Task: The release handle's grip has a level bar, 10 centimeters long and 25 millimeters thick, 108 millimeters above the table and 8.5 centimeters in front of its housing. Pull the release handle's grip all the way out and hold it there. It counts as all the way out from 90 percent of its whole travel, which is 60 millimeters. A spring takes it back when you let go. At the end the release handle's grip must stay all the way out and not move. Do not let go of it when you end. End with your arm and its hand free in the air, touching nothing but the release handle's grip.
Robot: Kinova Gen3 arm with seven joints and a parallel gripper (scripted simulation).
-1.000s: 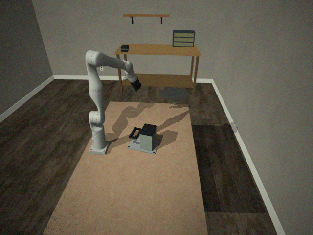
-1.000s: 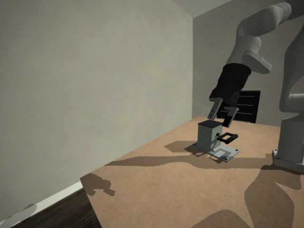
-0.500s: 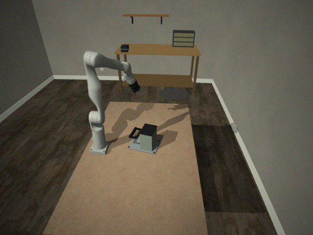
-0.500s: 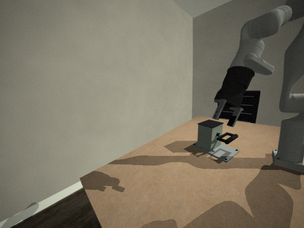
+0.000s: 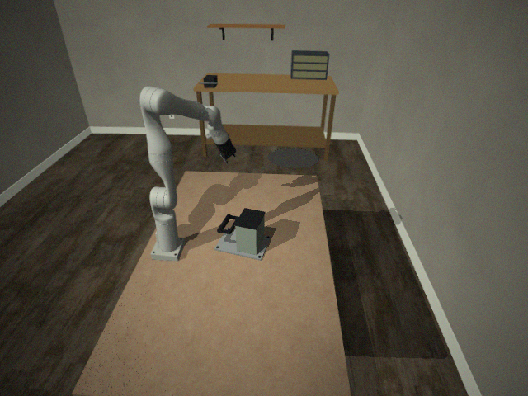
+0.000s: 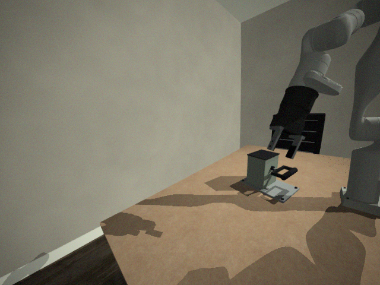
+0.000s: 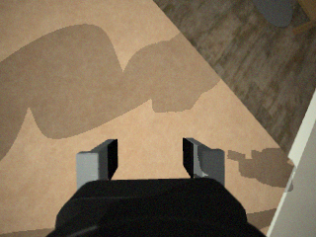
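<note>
The release handle's housing (image 5: 250,232) (image 6: 261,169) is a pale green box with a black top on a grey base plate (image 5: 227,248) (image 6: 284,192), standing on the tan table. Its black grip (image 5: 227,223) (image 6: 285,173) is a loop with a level bar, sticking out toward the arm's base. My gripper (image 5: 227,158) (image 6: 282,147) (image 7: 150,152) is open and empty. It hangs high in the air, well behind and above the housing, pointing down at bare table top. The handle does not show in the wrist view.
The arm's base (image 5: 166,242) (image 6: 362,180) stands left of the handle. A wooden workbench (image 5: 264,85) with a small black box (image 5: 209,80) and a drawer unit (image 5: 309,64) stands at the back wall. The table's far edge (image 7: 232,84) lies near the gripper.
</note>
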